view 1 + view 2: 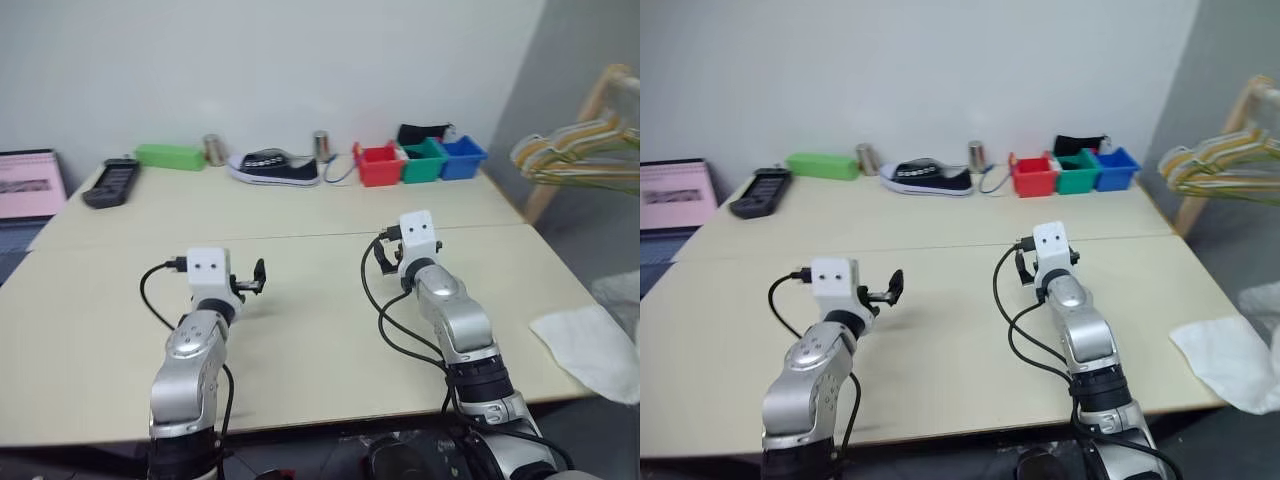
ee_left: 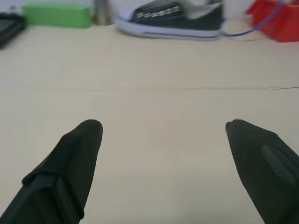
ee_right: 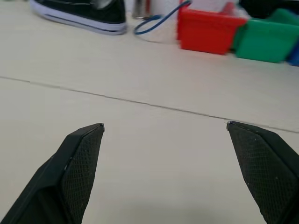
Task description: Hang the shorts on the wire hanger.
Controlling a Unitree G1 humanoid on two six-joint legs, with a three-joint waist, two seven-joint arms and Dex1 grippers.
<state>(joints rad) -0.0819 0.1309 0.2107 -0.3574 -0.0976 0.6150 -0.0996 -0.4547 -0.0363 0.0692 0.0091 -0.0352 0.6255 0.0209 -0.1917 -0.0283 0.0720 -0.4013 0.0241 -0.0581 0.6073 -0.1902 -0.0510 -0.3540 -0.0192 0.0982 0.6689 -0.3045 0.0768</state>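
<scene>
The shorts (image 1: 585,345) show as thin white fabric draped over the table's right front edge, well to the right of both arms. The wire hanger is among those on the wooden rack at right. My left gripper (image 2: 163,126) hovers low over the bare tabletop at front left, pointing forward, open with nothing between its black fingers (image 2: 77,154). My right gripper (image 3: 165,125) hangs just above the table's middle seam, also pointing forward, open and empty. In the left eye view one left finger (image 1: 258,274) sticks out beside the white wrist box.
Along the back edge stand a black sneaker (image 1: 275,167), a green box (image 1: 170,156), two metal cans, a black device (image 1: 110,183) and red (image 1: 378,165), green and blue bins. A cluster of pale green and yellow hangers (image 1: 575,150) hangs on a wooden rack at right.
</scene>
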